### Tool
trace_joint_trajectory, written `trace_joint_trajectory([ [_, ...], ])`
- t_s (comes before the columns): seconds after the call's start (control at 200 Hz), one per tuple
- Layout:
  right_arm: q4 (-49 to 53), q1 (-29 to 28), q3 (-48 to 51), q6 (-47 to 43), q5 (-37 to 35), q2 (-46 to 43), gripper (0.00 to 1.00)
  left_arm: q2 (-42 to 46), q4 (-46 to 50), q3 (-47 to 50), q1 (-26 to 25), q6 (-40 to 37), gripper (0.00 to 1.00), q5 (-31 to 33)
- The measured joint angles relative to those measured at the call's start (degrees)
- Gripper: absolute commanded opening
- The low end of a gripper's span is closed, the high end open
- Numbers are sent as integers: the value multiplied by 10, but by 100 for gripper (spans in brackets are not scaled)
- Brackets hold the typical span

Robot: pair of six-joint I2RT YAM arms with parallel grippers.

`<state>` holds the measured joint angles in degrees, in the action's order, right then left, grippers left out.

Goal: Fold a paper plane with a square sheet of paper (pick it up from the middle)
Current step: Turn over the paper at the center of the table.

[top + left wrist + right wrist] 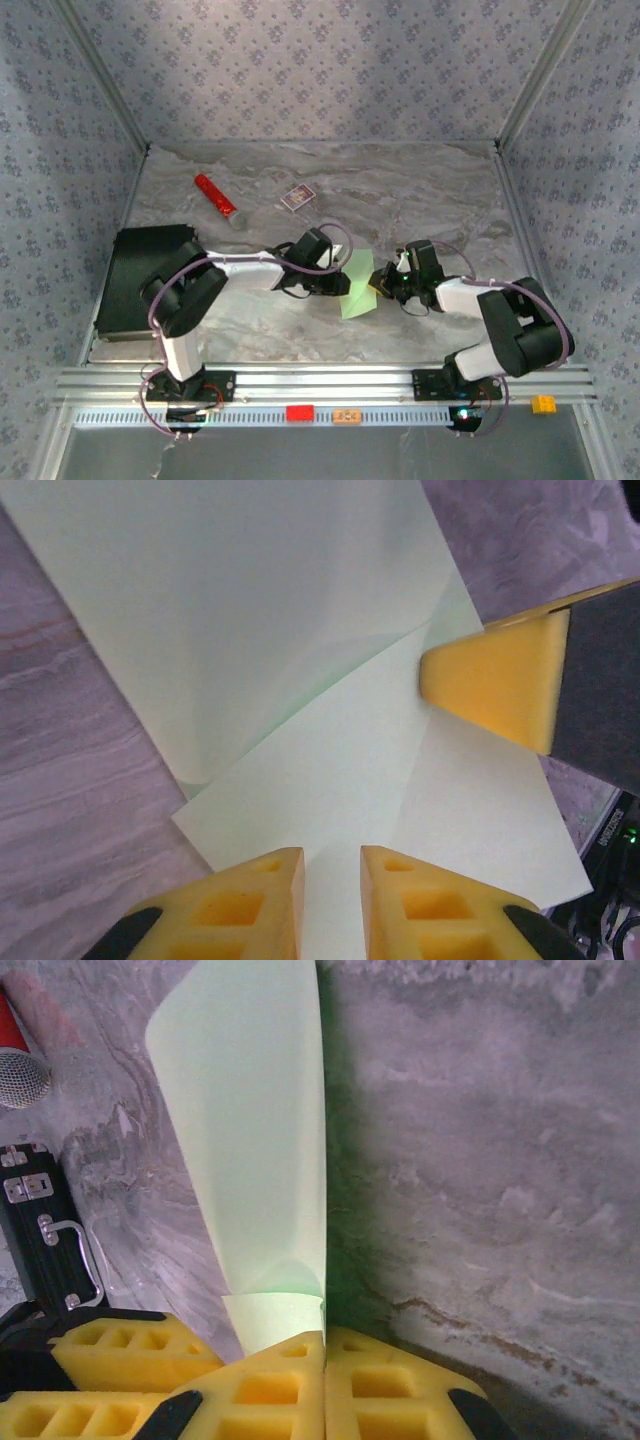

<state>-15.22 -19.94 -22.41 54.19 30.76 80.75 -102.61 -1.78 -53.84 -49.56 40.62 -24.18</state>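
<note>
The thin, pale green square sheet of paper lies partly folded in the middle of the grey marbled desk, squarely between the two arms. From above it reads as a narrow upright strip. Its long axis runs away from the bases and leans slightly right at the far end.

The right tool meets the sheet from its right edge. In the right wrist view that tool is clenched, yellow pads pressed together with the paper's near edge pinched between them, and the sheet rises away from the tips.

The left tool sits at the opposite, left edge. In its own wrist view this tool is released: the pads stand narrowly apart, straddling a diagonal folded flap, with bare paper showing in the gap. One pad of the right tool touches the flap's edge at the right.

Both tools are equally close, so reach decides nothing. The sheet lies right of the left tool and left of the right one. Since only the right one grips, any pressing or creasing along the long axis probably falls to the free left tool.
</note>
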Motion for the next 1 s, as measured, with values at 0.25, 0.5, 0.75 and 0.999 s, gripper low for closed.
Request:
trace_joint_trajectory([
  [0.25,95,-12,-29,-43,-41,-70,7,68,-4,38,-1,0,26,68],
  [0.5,241,-44,-99,-111,-131,-144,7,155,-10,85,3,-1,29,148],
  [0.75,370,-83,-165,-162,-240,-172,5,220,-8,126,20,0,33,216],
  [0.999,499,-140,-249,-195,-392,-157,4,274,2,156,35,6,37,268],
])
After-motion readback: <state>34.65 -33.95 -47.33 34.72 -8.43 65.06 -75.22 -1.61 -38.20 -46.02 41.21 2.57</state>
